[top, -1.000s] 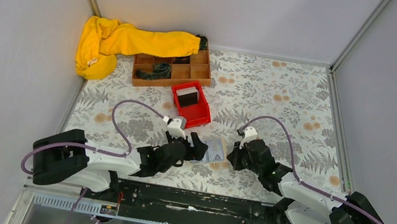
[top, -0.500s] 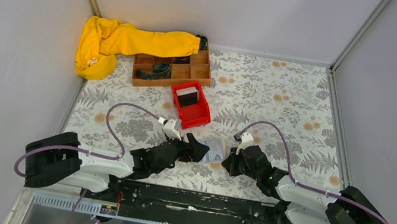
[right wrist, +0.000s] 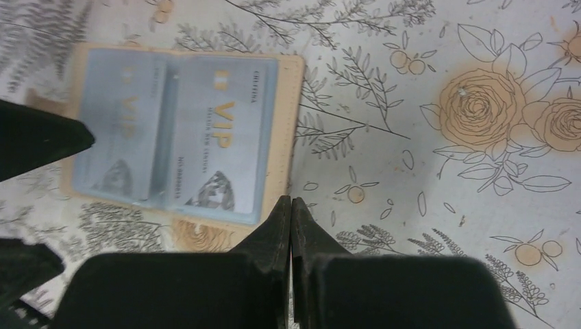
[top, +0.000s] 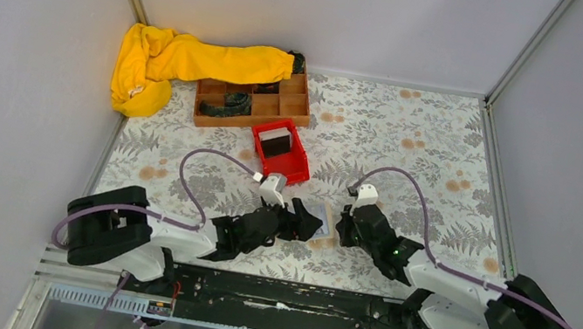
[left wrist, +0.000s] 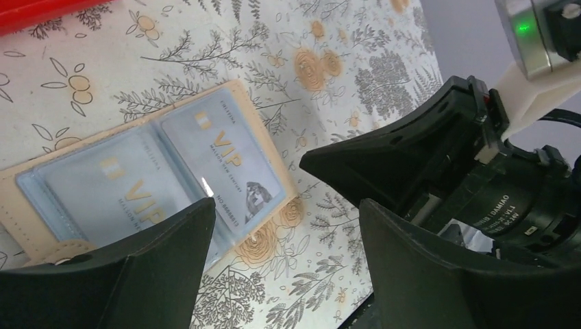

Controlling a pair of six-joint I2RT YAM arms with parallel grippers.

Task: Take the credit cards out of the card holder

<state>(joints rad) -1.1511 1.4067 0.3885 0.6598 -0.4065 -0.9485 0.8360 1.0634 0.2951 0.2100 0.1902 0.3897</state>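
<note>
The card holder (top: pixel 322 220) lies open and flat on the table, tan edge (right wrist: pixel 296 103) showing. Two grey VIP credit cards (right wrist: pixel 219 137) (right wrist: pixel 120 130) sit in its clear sleeves; they also show in the left wrist view (left wrist: pixel 226 164) (left wrist: pixel 116 188). My left gripper (left wrist: pixel 284 212) is open and low over the holder's near corner, one finger over the holder, the other over bare table. My right gripper (right wrist: pixel 291 202) is shut and empty, its tip at the holder's right edge. In the top view the left gripper (top: pixel 308 223) and right gripper (top: pixel 343 225) flank the holder.
A red bin (top: pixel 280 154) with a dark card in it stands just behind the holder. A brown wooden compartment tray (top: pixel 252 101) and a yellow cloth (top: pixel 172 62) lie at the back left. The right gripper's body (left wrist: pixel 411 157) is close to my left fingers.
My left gripper has moved right, onto the card holder's left side. My right gripper dipped toward the near edge, then came back up to the holder's right edge. The holder has stayed put.
</note>
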